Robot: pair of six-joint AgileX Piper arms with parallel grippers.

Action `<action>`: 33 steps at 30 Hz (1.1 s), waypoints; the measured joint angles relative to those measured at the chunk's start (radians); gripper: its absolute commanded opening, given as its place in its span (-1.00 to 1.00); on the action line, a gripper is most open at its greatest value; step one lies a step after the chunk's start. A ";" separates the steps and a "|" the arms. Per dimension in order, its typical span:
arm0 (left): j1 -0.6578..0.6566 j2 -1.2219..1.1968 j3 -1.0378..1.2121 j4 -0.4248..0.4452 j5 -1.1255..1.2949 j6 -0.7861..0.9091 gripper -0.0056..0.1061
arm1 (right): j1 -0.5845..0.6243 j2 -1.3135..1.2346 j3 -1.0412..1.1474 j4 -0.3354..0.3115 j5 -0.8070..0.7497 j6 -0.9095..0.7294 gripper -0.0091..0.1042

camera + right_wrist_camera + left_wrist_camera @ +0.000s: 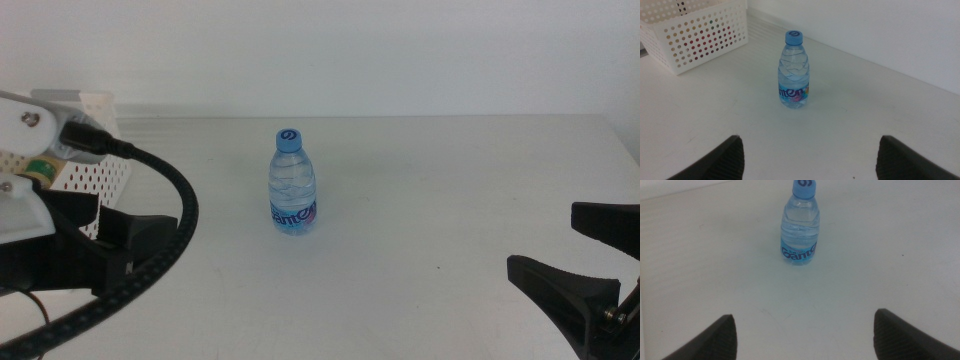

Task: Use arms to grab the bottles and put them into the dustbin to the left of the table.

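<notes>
One water bottle [294, 183] is standing upright mid-table [450, 190], well apart from the bin [700, 30], where red and yellow are showing through the holes. Both the left gripper [802, 332] and right gripper [807, 157] are gaping wide, holding nothing.

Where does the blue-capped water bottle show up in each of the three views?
Middle view: water bottle upright, centre of the table.
Left wrist view: upright, top centre, cap cut by the edge.
Right wrist view: upright, centre.
Shared landmark: the white dustbin, absent from the left wrist view.
</notes>
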 measured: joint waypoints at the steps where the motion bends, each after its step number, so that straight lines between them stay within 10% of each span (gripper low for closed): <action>1: 0.000 0.000 0.000 0.000 -0.002 0.000 0.72 | 0.000 0.000 0.000 0.000 0.001 0.000 0.43; 16: 0.000 0.177 -0.159 -0.009 -0.182 0.034 0.71 | 0.000 0.000 0.000 0.000 0.001 0.000 0.43; 33: -0.023 0.403 -0.116 -0.240 -0.416 0.274 0.71 | 0.000 0.000 0.000 0.000 0.001 0.000 0.43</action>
